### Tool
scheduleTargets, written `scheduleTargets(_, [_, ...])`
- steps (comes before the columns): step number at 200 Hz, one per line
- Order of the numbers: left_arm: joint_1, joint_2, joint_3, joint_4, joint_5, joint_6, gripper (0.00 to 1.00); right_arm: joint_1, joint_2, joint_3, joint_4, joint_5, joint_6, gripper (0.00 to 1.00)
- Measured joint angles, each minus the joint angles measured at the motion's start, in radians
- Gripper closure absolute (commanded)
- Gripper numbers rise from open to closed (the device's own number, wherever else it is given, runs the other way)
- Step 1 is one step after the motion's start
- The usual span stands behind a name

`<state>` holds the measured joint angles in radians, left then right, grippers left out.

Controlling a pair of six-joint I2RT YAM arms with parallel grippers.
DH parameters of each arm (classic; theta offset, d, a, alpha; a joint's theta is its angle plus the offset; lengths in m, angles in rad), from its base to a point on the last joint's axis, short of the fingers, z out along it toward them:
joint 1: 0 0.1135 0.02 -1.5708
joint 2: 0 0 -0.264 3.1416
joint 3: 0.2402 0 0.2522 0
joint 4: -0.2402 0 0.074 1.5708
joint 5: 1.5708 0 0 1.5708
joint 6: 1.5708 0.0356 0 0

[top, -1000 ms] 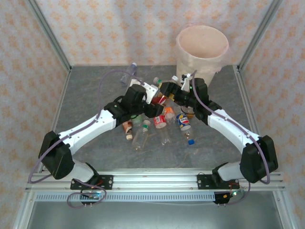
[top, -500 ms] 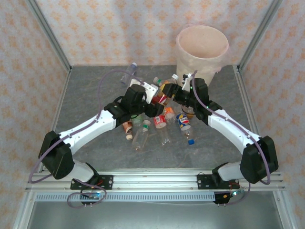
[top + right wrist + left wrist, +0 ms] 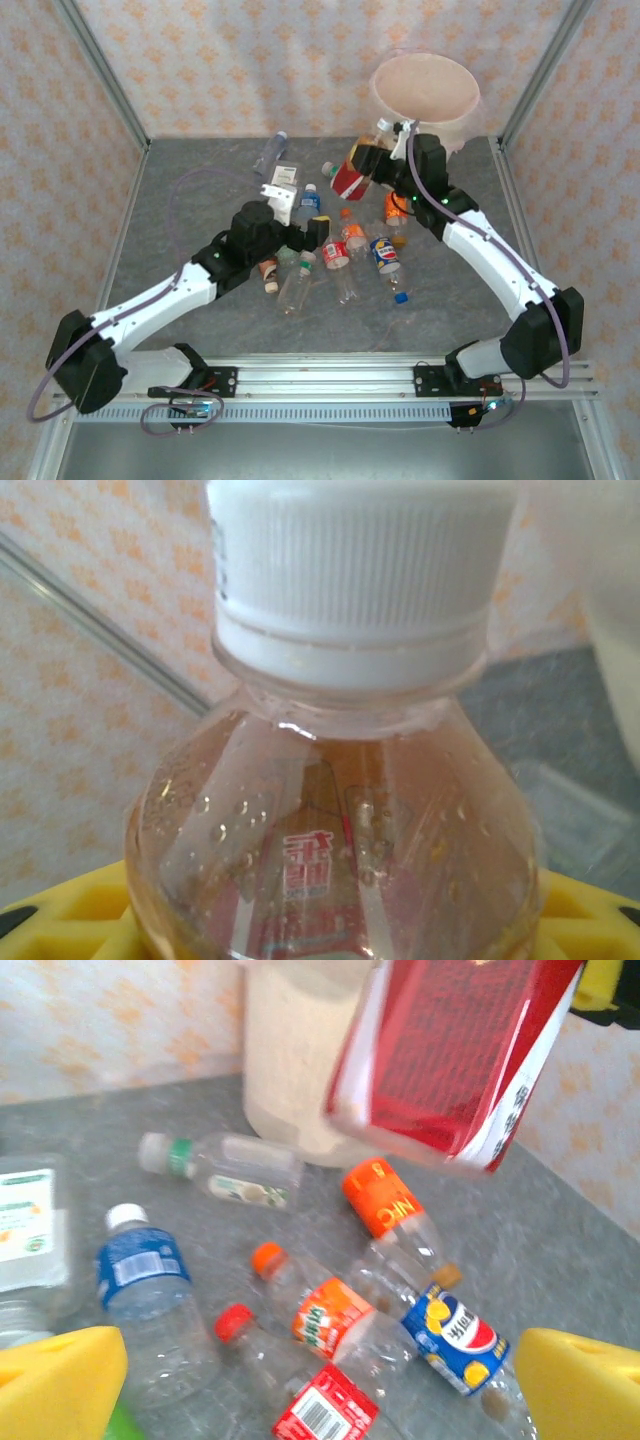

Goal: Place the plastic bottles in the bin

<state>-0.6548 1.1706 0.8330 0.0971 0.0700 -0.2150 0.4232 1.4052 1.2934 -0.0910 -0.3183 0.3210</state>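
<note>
The bin [image 3: 473, 95] is pale cream-pink. One bottle [image 3: 349, 177] has a red label and a white cap. The table [image 3: 450, 290] is grey, and the walls [image 3: 250, 60] carry orange motifs.

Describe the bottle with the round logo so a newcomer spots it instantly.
Find the cream bin at the back, right of centre; the bottle pile lies scattered in front of it. The blue-label bottle lies at that pile's right edge. Only it carries a round red-white-blue logo on dark blue; its neighbours' labels are orange or red.

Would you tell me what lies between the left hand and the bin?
Left wrist view: loose bottles on the table, and the red-labelled bottle held up by the right hand.
</note>
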Motion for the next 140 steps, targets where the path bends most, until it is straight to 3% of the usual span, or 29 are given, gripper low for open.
scheduleTargets(68, [0.0, -0.286, -0.237, 0.056, -0.351, -0.119, 0.0, -0.046, 0.159, 0.317, -0.043, 0.133, -0.217, 0.43])
scheduleTargets(140, [0.003, -0.49, -0.349, -0.006, -0.532, -0.187, 0.0, -0.144, 0.489, 0.859, -0.208, 0.305, -0.36, 0.45])
